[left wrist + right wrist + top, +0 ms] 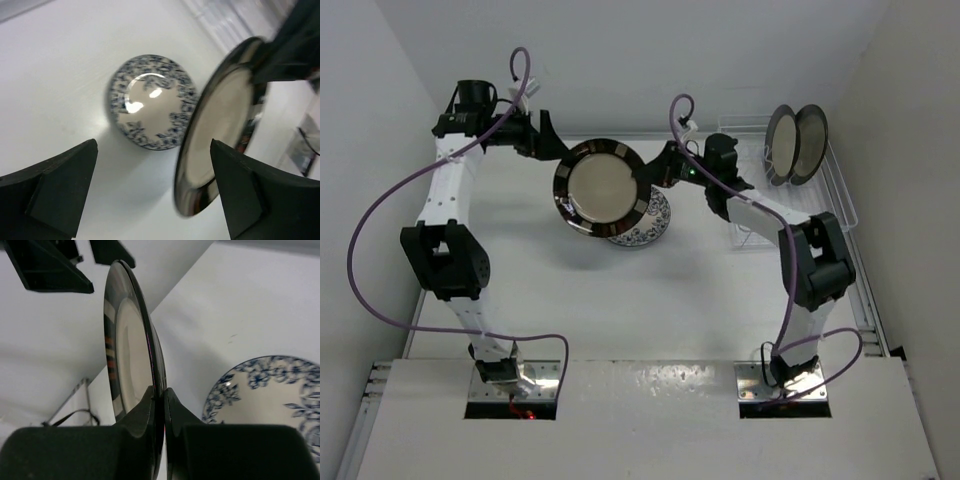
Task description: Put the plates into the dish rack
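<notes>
Right fingers (pixel 149 412) pinch brown plate (pixel 601 186), arm (pixel 760 212) outstretched

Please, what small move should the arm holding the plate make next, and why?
Probably swing it rightward toward the dish rack. The right gripper alone pinches the dark-rimmed plate by its rim, the left gripper is open, and two plates already stand in the rack.

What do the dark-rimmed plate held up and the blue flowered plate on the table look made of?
The dark-rimmed plate: likely glazed ceramic, glossy; its rim mirrors light. The flowered plate: probably glazed ceramic or porcelain, white with blue print, bright glare spots. Melamine can't be ruled out.
</notes>
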You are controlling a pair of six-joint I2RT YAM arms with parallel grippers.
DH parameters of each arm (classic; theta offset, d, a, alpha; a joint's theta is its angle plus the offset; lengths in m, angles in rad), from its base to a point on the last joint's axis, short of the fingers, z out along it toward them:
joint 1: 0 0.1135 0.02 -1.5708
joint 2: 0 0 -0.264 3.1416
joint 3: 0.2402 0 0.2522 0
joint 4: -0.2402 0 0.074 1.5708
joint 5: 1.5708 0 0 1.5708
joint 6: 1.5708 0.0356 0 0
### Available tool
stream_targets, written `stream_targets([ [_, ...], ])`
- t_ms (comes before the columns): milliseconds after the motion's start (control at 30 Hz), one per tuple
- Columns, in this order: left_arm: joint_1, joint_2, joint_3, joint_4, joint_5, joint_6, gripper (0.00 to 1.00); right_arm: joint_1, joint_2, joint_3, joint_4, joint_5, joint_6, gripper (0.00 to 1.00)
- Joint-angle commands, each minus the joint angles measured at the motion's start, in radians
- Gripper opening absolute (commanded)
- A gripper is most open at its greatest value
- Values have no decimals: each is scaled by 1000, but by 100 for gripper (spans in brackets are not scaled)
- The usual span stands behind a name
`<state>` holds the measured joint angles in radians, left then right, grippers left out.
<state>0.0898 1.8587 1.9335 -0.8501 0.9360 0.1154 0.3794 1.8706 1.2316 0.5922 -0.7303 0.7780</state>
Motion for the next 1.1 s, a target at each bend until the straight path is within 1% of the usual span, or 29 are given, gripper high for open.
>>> stream_targets([
  [0,-5,-36,97,45,-225,-13,100,-71,-172,34,63,171,-55,0],
  [33,5,-36,114,45,-378,-13,100,-83,-221,40,1,201,-77,0],
  [67,16,-36,128,45,-460,-23,100,-105,-235,67,-71,283,-151,0],
  [100,16,-26,148,45,-529,-23,100,-128,-251,78,-109,314,-179,0],
  [133,25,-26,148,45,-640,-23,100,-152,-281,91,-206,363,-245,0],
  [167,25,-26,148,36,-682,-23,100,-183,-292,112,-232,424,-269,0],
  [233,34,-26,128,36,-745,-13,100,-224,-326,129,-310,480,-299,0],
  [267,34,-35,114,36,-746,-2,100,-255,-329,149,-354,570,-354,0],
  [300,34,-35,82,36,-746,-2,100,-269,-340,172,-368,595,-376,0],
  [333,34,-45,67,36,-737,-2,100,-314,-340,184,-397,676,-441,0],
  [400,34,-46,32,36,-727,-2,100,-339,-338,227,-436,729,-508,0],
  [433,34,-46,22,36,-714,-2,100,-362,-329,248,-463,829,-561,0],
  [467,34,-46,13,36,-714,-2,100,-363,-323,267,-471,866,-586,0],
  [533,44,-46,13,36,-704,-2,100,-366,-303,285,-463,969,-713,0],
  [567,44,-46,13,36,-704,-2,100,-364,-297,289,-460,986,-756,0],
  [633,44,-46,13,36,-694,-2,100,-366,-281,301,-441,1017,-770,0],
  [667,44,-46,13,36,-683,-2,100,-369,-266,296,-422,1035,-817,0],
  [733,44,-46,13,36,-672,-2,100,-366,-249,296,-393,1057,-835,0],
  [867,44,-36,4,36,-672,-2,100,-347,-209,272,-292,1144,-943,0],
  [1000,44,-36,-5,36,-672,-2,100,-317,-177,255,-209,1192,-1080,0],
  [1067,44,-36,-5,36,-663,-2,100,-309,-160,256,-181,1197,-1102,0],
])
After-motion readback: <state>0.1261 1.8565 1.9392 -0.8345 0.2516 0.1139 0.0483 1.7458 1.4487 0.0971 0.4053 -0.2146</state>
